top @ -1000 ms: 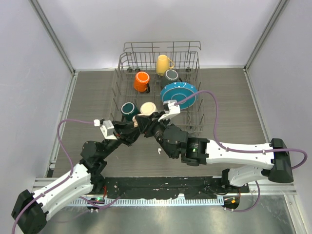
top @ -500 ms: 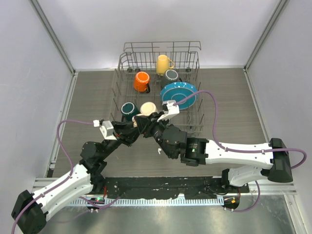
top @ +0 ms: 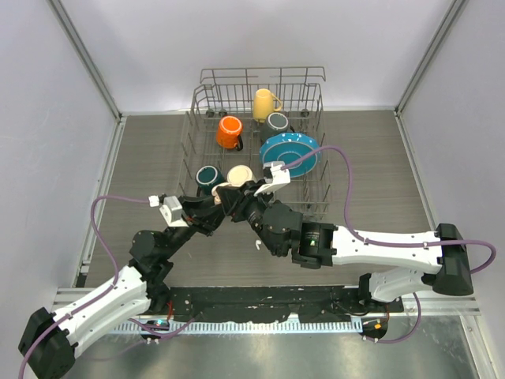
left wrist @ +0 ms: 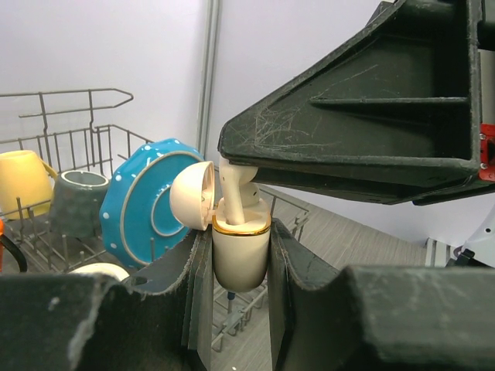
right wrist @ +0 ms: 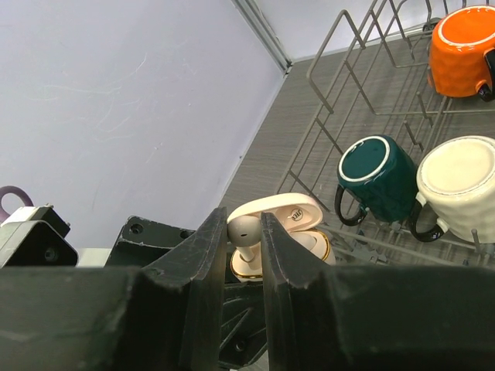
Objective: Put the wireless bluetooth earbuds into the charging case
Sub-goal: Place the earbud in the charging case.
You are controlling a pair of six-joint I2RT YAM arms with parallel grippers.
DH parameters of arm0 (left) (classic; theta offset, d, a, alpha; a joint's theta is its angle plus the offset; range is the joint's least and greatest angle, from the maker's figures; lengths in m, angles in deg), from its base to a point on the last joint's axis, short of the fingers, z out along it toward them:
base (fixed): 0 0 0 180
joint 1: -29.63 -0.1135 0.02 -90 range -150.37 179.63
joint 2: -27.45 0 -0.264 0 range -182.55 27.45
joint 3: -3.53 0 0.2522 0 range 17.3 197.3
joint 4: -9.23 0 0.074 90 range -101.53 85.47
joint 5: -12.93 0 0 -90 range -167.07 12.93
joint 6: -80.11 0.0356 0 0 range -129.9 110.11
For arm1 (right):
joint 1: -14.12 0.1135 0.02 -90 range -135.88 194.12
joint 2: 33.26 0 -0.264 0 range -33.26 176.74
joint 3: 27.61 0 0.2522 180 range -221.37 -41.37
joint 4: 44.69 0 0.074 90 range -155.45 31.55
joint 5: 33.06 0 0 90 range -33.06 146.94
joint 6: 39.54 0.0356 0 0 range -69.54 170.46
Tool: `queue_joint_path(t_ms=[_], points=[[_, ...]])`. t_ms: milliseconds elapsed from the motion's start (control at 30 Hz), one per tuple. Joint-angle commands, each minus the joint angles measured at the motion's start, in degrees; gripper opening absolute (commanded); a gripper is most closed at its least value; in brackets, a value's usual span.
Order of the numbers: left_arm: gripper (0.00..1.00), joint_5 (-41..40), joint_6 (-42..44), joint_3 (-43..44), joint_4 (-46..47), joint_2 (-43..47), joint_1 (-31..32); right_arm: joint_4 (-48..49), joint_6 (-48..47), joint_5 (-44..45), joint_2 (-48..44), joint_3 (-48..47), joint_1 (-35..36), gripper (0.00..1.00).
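Just above the open charging case (left wrist: 240,263) sits one earbud (right wrist: 246,229) (stem down, its tip inside the gold-rimmed well), pinched in the right claw (right wrist: 241,246), whose jaws stand narrow. The left claw (left wrist: 240,229) is clamped on the case body, lid tipped back. Both meet over the table (top: 371,158) middle, at the near edge of the dish rack (top: 229,84).

cream earbud (right wrist: 246,230) and gold-rimmed cream case (left wrist: 241,259), white-dotted blue plate (left wrist: 135,209), orange mug (right wrist: 464,46), dark green mug (right wrist: 379,182).
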Motion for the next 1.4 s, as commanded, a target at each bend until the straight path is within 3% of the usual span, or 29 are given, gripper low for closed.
queue_joint_path(t_ms=[0, 567, 667, 767, 800, 867, 933, 1367], points=[[0.00, -3.28, 1.86, 0.56, 6.47, 0.31, -0.06, -1.80, 1.82, -0.38, -0.10, -2.43, 0.60, 0.01], [0.00, -3.71, 2.12, 0.21, 6.65, 1.27, 0.03, -3.74, 2.88, -1.17, -0.36, -2.25, 0.87, 0.01], [0.00, -3.71, 2.30, 0.21, 6.39, 1.71, -0.06, -5.40, 1.38, -0.82, -0.89, -2.16, 0.87, 0.08], [0.00, -3.45, 2.30, 0.12, 5.95, 2.06, -0.06, -6.46, 0.50, -0.21, -1.41, -2.78, 0.87, 0.22], [0.00, -3.36, 2.30, 0.12, 5.86, 2.06, -0.06, -6.37, 0.24, -0.12, -1.67, -2.95, 0.87, 0.32], [0.00, -2.84, 2.30, 0.03, 5.60, 2.15, -0.06, -6.46, -0.73, -0.82, -1.77, -3.57, 0.87, 0.43], [0.00, -2.22, 2.30, -0.05, 4.98, 2.50, 0.03, -6.81, -2.22, -1.87, -1.50, -5.41, 0.87, 0.48], [0.00, 0.24, 1.95, -0.93, -2.66, 7.33, -0.06, -8.12, -8.99, -6.20, -7.46, -11.84, 0.95, 0.61]])
